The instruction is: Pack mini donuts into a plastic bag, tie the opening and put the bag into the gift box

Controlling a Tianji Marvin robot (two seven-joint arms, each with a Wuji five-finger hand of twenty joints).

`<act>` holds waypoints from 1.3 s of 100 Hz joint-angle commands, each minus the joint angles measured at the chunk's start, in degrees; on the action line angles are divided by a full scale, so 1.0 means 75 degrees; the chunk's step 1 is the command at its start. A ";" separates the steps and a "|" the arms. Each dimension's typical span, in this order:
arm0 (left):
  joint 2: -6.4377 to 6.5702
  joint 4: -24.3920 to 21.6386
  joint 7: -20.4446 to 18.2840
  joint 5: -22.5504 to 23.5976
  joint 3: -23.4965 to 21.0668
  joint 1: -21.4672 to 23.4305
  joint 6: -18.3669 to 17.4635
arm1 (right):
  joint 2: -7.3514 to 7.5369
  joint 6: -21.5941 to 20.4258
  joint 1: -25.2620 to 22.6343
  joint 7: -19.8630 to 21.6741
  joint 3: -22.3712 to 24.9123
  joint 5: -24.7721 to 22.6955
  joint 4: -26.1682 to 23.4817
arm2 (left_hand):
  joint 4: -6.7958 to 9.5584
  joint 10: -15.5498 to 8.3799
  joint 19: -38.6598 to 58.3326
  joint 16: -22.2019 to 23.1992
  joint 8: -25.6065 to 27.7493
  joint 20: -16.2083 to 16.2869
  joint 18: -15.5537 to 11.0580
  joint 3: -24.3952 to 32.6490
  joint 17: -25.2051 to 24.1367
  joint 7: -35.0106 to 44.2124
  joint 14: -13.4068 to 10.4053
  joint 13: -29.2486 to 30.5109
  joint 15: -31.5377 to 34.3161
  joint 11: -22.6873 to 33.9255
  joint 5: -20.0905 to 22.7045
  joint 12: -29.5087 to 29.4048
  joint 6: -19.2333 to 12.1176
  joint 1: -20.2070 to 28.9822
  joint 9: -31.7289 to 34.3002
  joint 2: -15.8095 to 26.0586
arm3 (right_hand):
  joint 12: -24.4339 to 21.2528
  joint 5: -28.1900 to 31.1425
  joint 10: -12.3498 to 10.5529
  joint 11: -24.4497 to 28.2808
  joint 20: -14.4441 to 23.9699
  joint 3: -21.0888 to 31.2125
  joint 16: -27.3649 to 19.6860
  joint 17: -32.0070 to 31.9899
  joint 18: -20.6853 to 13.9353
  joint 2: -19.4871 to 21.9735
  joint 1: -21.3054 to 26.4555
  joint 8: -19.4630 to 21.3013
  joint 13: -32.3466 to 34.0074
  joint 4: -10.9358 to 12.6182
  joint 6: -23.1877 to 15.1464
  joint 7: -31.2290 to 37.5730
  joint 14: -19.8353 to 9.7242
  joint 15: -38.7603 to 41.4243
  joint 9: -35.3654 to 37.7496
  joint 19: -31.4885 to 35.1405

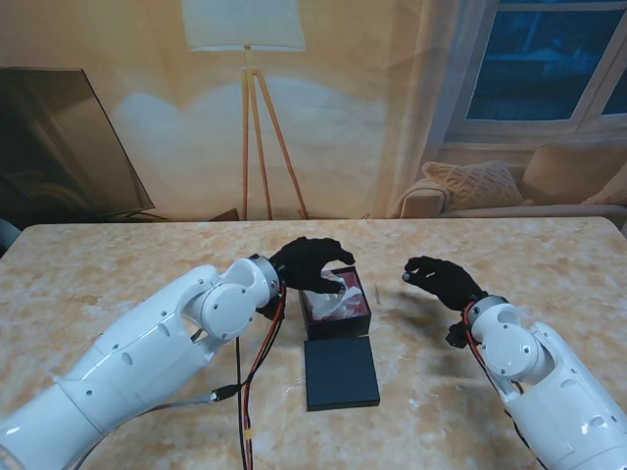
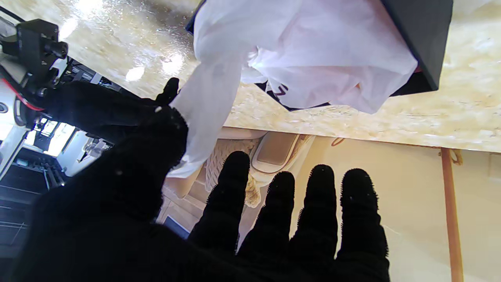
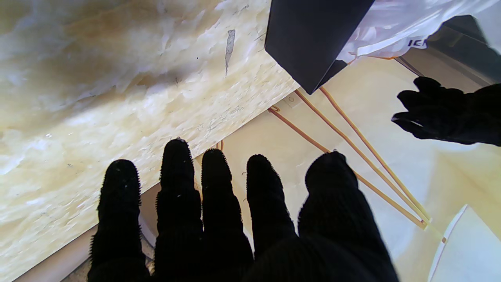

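Left hand (image 1: 312, 262) sits over the gift box (image 1: 336, 315), thumb and forefinger open, a twisted tail of the plastic bag (image 1: 333, 294) lying against the thumb; the left wrist view shows that tail (image 2: 207, 105) running from the thumb to the bag body, other fingers (image 2: 321, 203) extended and free. Bag is white, crumpled, filling the open box and bulging over its rim. Donuts not visible through the plastic; can't confirm a knot. Nearer to me, touching the box, lies the dark lid (image 1: 341, 372), flat on the surface (image 1: 118, 264). Right of the box, right hand (image 1: 441, 279) hovers apart from it, fingers loosely curled, holding nothing; the right wrist view shows its fingers (image 3: 178, 172) spread over bare marble.

Judgement: step is seating the bag in the box, near the end of the task. To do well: lower the tail, tuck it inside the walls, press the bulge below the rim, then draw the hand straight up so plastic doesn't cling to the glove and lift out. Right hand could steady the box wall.
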 commanded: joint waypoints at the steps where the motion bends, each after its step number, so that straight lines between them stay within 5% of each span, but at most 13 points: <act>1: 0.0098 -0.0198 -0.0350 -0.0006 -0.0026 0.0025 -0.0063 | -0.0046 0.0011 -0.0084 0.0102 -0.0008 -0.0030 -0.0034 | 0.0114 0.0124 -0.0102 -0.0223 -0.0138 -0.0189 0.0096 0.0453 -0.0113 -0.0196 0.0133 -0.0227 -0.0171 -0.0168 -0.0219 -0.0137 -0.0018 -0.0427 -0.0272 -0.0295 | 0.0024 -0.0119 0.0087 -0.0032 -0.0071 -0.0084 0.0147 -0.0081 0.0014 0.0146 0.0205 0.0062 0.0019 0.0216 -0.0073 -0.0038 -0.0023 -0.0038 0.0024 0.0077; 30: 0.0212 -0.0211 -0.0694 0.0233 0.0071 -0.0131 -0.0256 | -0.0041 0.0014 -0.0076 0.0123 -0.0011 -0.0041 -0.0023 | -0.0123 0.0277 -0.0776 -0.1206 -0.0780 -0.0684 0.0132 0.1312 -0.0243 -0.1026 0.0178 -0.0489 -0.0984 -0.0889 -0.1002 -0.0783 0.0490 -0.1451 -0.0732 -0.0906 | 0.0024 -0.0158 0.0084 -0.0028 -0.0069 -0.0069 0.0148 -0.0088 0.0012 0.0085 0.0211 0.0056 0.0017 0.0224 -0.0052 -0.0059 -0.0027 -0.0037 0.0011 0.0076; 45: 0.0231 -0.0230 -0.0754 0.0135 -0.0002 -0.0105 -0.0397 | -0.0037 0.0010 -0.0065 0.0130 -0.0014 -0.0054 -0.0007 | -0.0226 0.0289 -0.1067 -0.1663 -0.0965 -0.0996 0.0105 0.1658 -0.0312 -0.1095 0.0188 -0.0643 -0.1238 -0.1079 -0.1135 -0.1029 0.0386 -0.1782 -0.0784 -0.1164 | 0.0022 -0.0197 0.0071 -0.0029 -0.0070 -0.0056 0.0146 -0.0081 0.0013 0.0027 0.0209 0.0048 0.0006 0.0232 -0.0008 -0.0083 -0.0019 -0.0041 -0.0003 0.0074; 61: 0.0287 -0.0363 -0.0916 -0.0007 -0.0174 0.0027 -0.0549 | -0.0034 0.0006 -0.0067 0.0141 -0.0008 -0.0061 -0.0008 | -0.0252 0.0216 -0.1120 -0.1778 -0.0919 -0.1106 0.0096 0.1788 -0.0291 -0.0892 0.0194 -0.0635 -0.1231 -0.1076 -0.0896 -0.1076 -0.0086 -0.1715 -0.0676 -0.1176 | 0.0021 -0.0202 0.0069 -0.0027 -0.0071 -0.0038 0.0143 -0.0088 -0.0002 -0.0089 0.0215 0.0049 0.0000 0.0243 -0.0016 -0.0090 -0.0028 -0.0046 -0.0021 0.0068; 79: 0.0284 -0.0657 -0.0629 0.0200 -0.0540 0.0419 -0.0552 | -0.0032 -0.0035 -0.0076 0.0138 0.0009 -0.0067 -0.0002 | -0.0273 0.0124 -0.0810 -0.1590 -0.0707 -0.1031 0.0046 0.1805 -0.0135 -0.0457 0.0123 -0.0363 -0.0918 -0.0718 -0.0442 -0.0844 -0.0077 -0.1301 -0.0417 -0.0973 | 0.0020 -0.0208 0.0069 -0.0017 -0.0069 0.0021 0.0137 -0.0082 0.0006 -0.0104 0.0190 0.0052 0.0001 0.0257 -0.0010 -0.0094 -0.0044 -0.0054 -0.0014 0.0066; 92: 0.0301 -0.1052 -0.0429 0.0303 -0.0935 0.0880 -0.0603 | -0.0037 0.0005 -0.0036 0.0152 -0.0017 -0.0024 0.0037 | -0.0202 0.0101 -0.0223 -0.1087 -0.0393 -0.0848 0.0040 0.1306 0.0052 -0.0099 0.0136 0.0062 -0.0414 -0.0296 -0.0016 -0.0541 -0.0079 -0.0867 0.0010 -0.0550 | 0.0016 -0.0200 0.0068 -0.0019 -0.0071 0.0074 0.0137 -0.0089 0.0002 -0.0107 0.0160 0.0056 0.0005 0.0256 -0.0018 -0.0092 -0.0038 -0.0054 -0.0023 0.0057; 104: 0.0320 -0.1316 -0.0071 0.0732 -0.1268 0.1294 -0.0990 | -0.0039 0.0037 -0.0017 0.0179 -0.0028 0.0016 0.0053 | -0.0152 -0.0228 0.0784 -0.0367 0.0189 -0.0367 -0.0021 0.1022 0.0640 0.0708 0.0062 0.0987 0.0383 0.0529 0.0807 0.0065 -0.0181 -0.0624 0.1027 -0.0315 | 0.0015 -0.0194 0.0069 -0.0016 -0.0070 0.0119 0.0137 -0.0099 -0.0005 -0.0106 0.0123 0.0059 0.0002 0.0250 -0.0020 -0.0090 -0.0029 -0.0056 -0.0016 0.0056; 117: 0.0339 -0.1577 0.0013 0.0650 -0.1539 0.1714 -0.1212 | -0.0042 0.0053 -0.0031 0.0180 -0.0021 0.0039 0.0033 | -0.0079 -0.0717 0.2123 0.1107 0.1317 0.0404 -0.0209 0.0554 0.1562 0.2477 -0.0121 0.2348 0.1894 0.1996 0.1466 0.1287 -0.0371 -0.0146 0.2288 0.0017 | 0.0014 -0.0212 0.0074 -0.0017 -0.0067 0.0171 0.0135 -0.0087 0.0003 -0.0084 0.0106 0.0056 -0.0007 0.0244 -0.0006 -0.0100 -0.0021 -0.0062 -0.0012 0.0059; 122: 0.0362 -0.1628 -0.0041 0.0578 -0.1608 0.1813 -0.1346 | -0.0040 0.0053 -0.0035 0.0182 -0.0017 0.0033 0.0032 | -0.0566 -0.0810 0.2362 0.1431 0.1687 0.0556 -0.0187 0.0043 0.1809 0.3124 -0.0126 0.2700 0.2189 0.2295 0.1621 0.1566 -0.0537 0.0290 0.2672 -0.0027 | 0.0011 -0.0229 0.0074 -0.0025 -0.0070 0.0188 0.0134 -0.0102 -0.0001 -0.0078 0.0098 0.0053 -0.0011 0.0241 0.0001 -0.0110 -0.0024 -0.0065 -0.0024 0.0052; 130: 0.0405 -0.1706 -0.0269 0.0377 -0.1640 0.1927 -0.1322 | -0.0042 0.0052 -0.0043 0.0173 -0.0011 0.0033 0.0030 | -0.0568 -0.0792 0.2510 0.1632 0.1529 0.0687 -0.0155 -0.0597 0.1930 0.3520 -0.0068 0.2893 0.2307 0.2376 0.1754 0.1680 -0.0573 0.0569 0.2889 0.0230 | 0.0010 -0.0219 0.0087 -0.0028 -0.0070 0.0211 0.0133 -0.0101 0.0011 -0.0086 0.0078 0.0051 -0.0015 0.0236 0.0008 -0.0113 -0.0008 -0.0070 -0.0021 0.0049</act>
